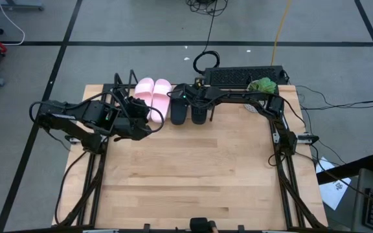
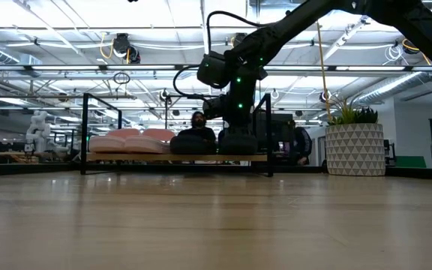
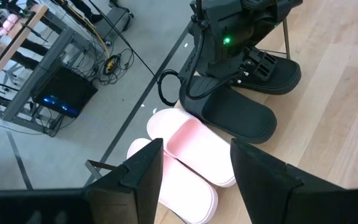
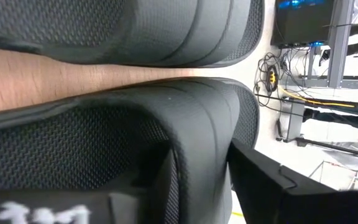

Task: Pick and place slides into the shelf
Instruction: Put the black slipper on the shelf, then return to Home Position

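Note:
The shelf (image 2: 126, 157) stands at the table's far edge and carries all the slides side by side. The pink pair (image 1: 152, 96) (image 3: 191, 155) lies toward its left end. One black slide (image 1: 179, 111) (image 3: 238, 115) lies next to the pink pair, and the second black slide (image 1: 199, 115) (image 2: 238, 141) lies to its right. My right gripper (image 1: 199, 103) (image 4: 197, 186) is down on that second black slide. My left gripper (image 1: 149, 123) (image 3: 197, 180) hangs open just in front of the pink pair, touching nothing. My right gripper has the second black slide by the side of its strap (image 4: 197, 137). One finger (image 4: 157, 186) is at the strap's heel-side edge and the other (image 4: 266, 186) is at its toe-side edge. It comes from above, and the slide lies flat on the shelf board.
A potted plant (image 1: 263, 85) (image 2: 355, 146) and a black device (image 1: 245, 76) stand at the far right of the table. A person (image 2: 198, 124) shows behind the shelf. The near half of the tabletop (image 1: 193, 175) is bare wood.

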`<action>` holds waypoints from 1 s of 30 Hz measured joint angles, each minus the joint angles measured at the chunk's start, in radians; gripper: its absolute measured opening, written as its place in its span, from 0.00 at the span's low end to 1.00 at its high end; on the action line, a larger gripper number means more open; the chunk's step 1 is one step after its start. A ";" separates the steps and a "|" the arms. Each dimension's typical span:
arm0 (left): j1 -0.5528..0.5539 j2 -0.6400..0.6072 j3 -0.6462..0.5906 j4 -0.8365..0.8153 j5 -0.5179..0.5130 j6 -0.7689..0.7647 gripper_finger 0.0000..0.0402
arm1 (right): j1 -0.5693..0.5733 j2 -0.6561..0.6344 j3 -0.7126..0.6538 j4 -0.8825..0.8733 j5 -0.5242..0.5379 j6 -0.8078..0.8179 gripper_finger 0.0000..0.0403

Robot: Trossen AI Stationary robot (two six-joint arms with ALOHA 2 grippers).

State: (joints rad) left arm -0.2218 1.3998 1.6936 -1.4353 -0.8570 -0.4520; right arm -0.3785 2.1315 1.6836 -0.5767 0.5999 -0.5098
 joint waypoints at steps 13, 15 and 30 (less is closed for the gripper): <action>0.000 0.000 0.000 0.000 0.000 -0.001 0.47 | 0.008 -0.040 0.000 -0.010 -0.003 0.000 0.45; 0.000 0.000 0.000 0.000 0.000 -0.001 0.47 | 0.012 -0.042 0.000 -0.011 -0.002 0.000 0.47; 0.000 0.000 0.000 0.000 0.000 0.002 0.47 | 0.113 -0.044 0.000 -0.036 0.129 -0.034 0.53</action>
State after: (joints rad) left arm -0.2218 1.3998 1.6936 -1.4349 -0.8566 -0.4496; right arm -0.2658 2.0872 1.6833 -0.6123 0.7293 -0.5434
